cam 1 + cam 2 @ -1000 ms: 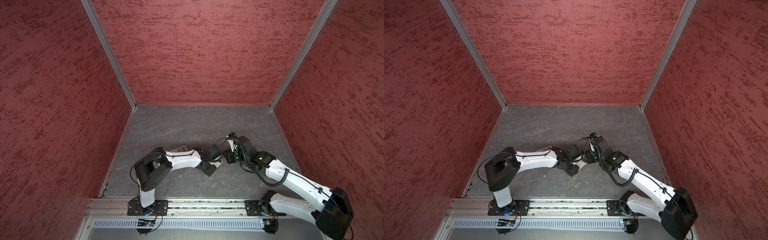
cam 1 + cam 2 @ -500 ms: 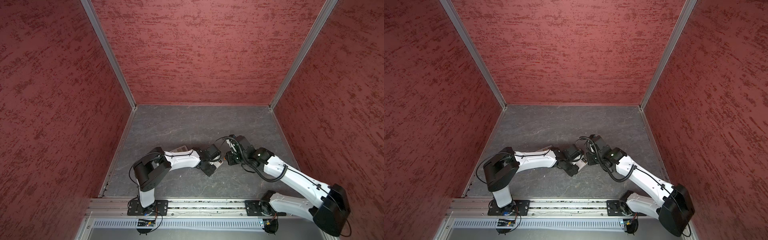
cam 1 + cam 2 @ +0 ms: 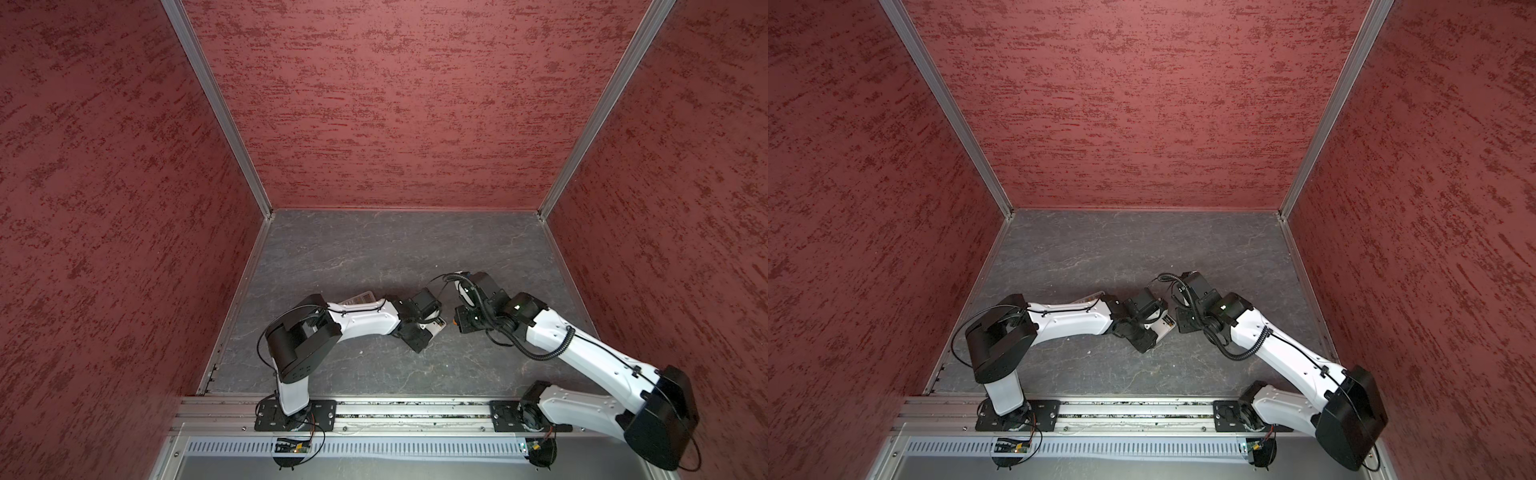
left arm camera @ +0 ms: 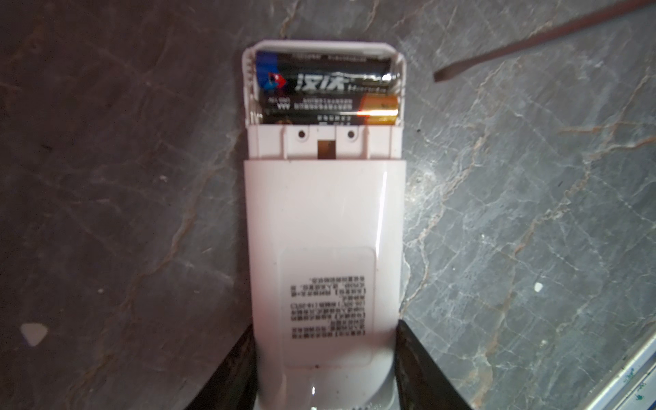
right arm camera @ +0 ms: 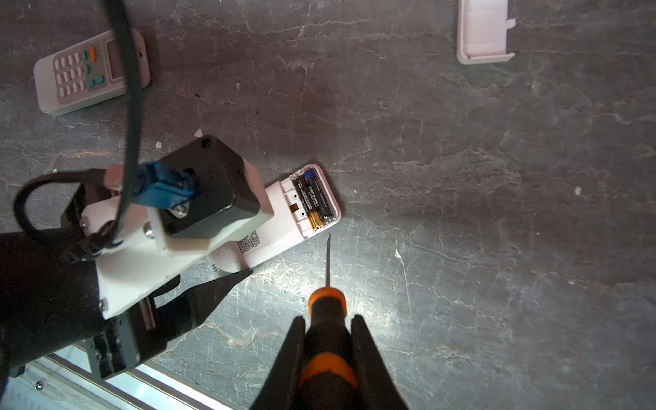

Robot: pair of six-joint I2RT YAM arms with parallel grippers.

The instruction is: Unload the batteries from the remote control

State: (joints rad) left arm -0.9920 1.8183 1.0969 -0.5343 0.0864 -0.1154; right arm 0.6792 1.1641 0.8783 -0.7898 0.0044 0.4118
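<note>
A white remote control (image 4: 324, 227) lies face down on the grey floor with its battery bay uncovered. Two dark batteries (image 4: 324, 83) sit side by side in the bay, one with a gold end (image 4: 378, 108). My left gripper (image 4: 324, 330) is shut on the remote's rounded end, a finger on each side. My right gripper (image 5: 328, 319) is shut on the orange-and-black screwdriver (image 5: 326, 301). Its thin blade (image 5: 329, 255) points at the bay's gold-end corner (image 5: 316, 222), a short gap away. In both top views the grippers (image 3: 419, 328) (image 3: 1183, 322) meet mid-floor.
A second white remote (image 5: 81, 74), buttons up, lies beyond my left arm, also seen in a top view (image 3: 361, 298). The loose white battery cover (image 5: 484, 32) lies apart on the floor. Red walls enclose the floor; the metal rail (image 3: 395, 409) runs along the front.
The right arm has shifted a little, bringing the screwdriver slightly nearer the front beside the remote. The left arm and the remote have stayed put.
</note>
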